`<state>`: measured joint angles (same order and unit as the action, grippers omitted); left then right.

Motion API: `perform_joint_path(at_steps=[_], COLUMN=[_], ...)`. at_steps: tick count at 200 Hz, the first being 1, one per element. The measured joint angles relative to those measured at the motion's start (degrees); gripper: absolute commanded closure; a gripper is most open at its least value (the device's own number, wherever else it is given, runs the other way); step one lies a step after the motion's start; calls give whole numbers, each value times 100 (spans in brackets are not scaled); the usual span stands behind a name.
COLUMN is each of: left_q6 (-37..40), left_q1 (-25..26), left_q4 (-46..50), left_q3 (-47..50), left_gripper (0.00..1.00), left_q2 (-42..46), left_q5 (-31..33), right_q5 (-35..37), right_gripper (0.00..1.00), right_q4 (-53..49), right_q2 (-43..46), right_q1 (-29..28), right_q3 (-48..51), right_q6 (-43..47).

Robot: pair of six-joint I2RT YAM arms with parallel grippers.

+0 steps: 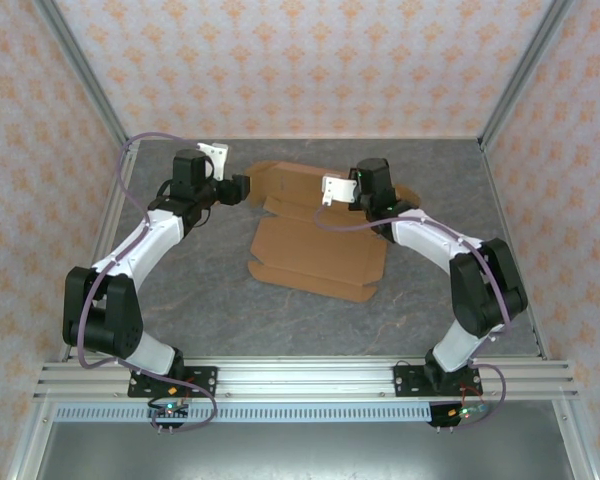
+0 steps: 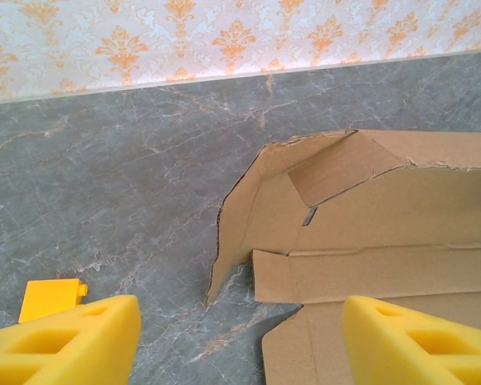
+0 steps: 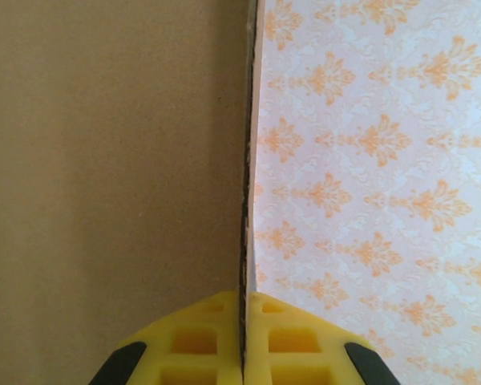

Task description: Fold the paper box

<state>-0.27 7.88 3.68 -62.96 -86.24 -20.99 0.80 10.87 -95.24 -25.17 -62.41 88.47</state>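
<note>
The paper box (image 1: 315,250) is a brown die-cut cardboard sheet lying mostly flat in the middle of the grey table, with its rear flaps lifted. My left gripper (image 1: 242,190) hovers at the sheet's rear left corner. In the left wrist view it (image 2: 240,341) is open, with wide-apart yellow fingers (image 2: 72,341) straddling the bare table and the edge of the cardboard (image 2: 385,216). My right gripper (image 1: 352,192) is at the rear right. It (image 3: 244,301) is shut on the edge of an upright cardboard panel (image 3: 112,160), seen edge-on.
A small yellow block (image 2: 50,298) lies on the table beside my left finger. The grey marbled table (image 1: 200,290) is enclosed by patterned walls (image 1: 310,60) at the back and sides. A metal rail (image 1: 300,378) runs along the near edge.
</note>
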Motion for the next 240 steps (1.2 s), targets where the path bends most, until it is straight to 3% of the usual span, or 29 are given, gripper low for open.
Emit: perform_joint_path(at_steps=[100, 122, 187, 240], left_q6=[-317, -361, -422, -234], left_q1=[0, 0, 0, -85], left_q4=[0, 0, 0, 9], left_q3=[-90, -90, -90, -120], left_gripper=[33, 33, 33, 30], left_q2=[-57, -127, -140, -140], left_q5=[-214, -155, -44, -214], right_q5=[437, 505, 424, -2], right_gripper=[99, 100, 100, 100], right_q4=[3254, 3582, 3067, 1801], right_q2=[-962, -1180, -769, -116], right_q1=[-94, -94, -107, -13], right_q3=[979, 1003, 859, 487], right_q6=[1073, 1191, 1008, 654])
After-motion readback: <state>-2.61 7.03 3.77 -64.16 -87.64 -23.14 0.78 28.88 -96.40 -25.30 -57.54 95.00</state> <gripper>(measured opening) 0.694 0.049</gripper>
